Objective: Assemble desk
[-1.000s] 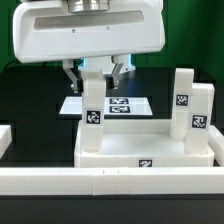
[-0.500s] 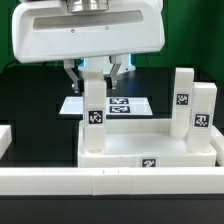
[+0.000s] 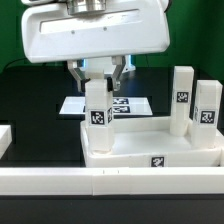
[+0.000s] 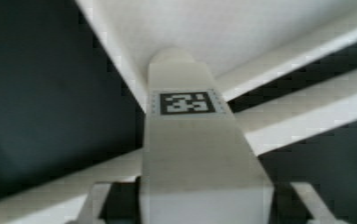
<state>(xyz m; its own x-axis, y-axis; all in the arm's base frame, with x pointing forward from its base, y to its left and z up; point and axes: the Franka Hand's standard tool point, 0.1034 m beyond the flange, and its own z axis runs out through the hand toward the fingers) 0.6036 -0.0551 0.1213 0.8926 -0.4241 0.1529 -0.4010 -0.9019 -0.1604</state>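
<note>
White border rail (image 3: pixel 110 181) along the front. Behind it, tray-like tabletop (image 3: pixel 150 150) on the black table (image 3: pixel 35 115), two upright legs (image 3: pixel 194 103) at its exterior-view right end. Third leg (image 3: pixel 97 112) upright at the tabletop's left corner, pinched between the gripper (image 3: pixel 97 72) fingers; marker board (image 3: pixel 120 104) farthest back.

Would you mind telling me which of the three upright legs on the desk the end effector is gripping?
The leg at the exterior view's left, clamped between the end effector fingers. The other two legs stand free at the right.
</note>
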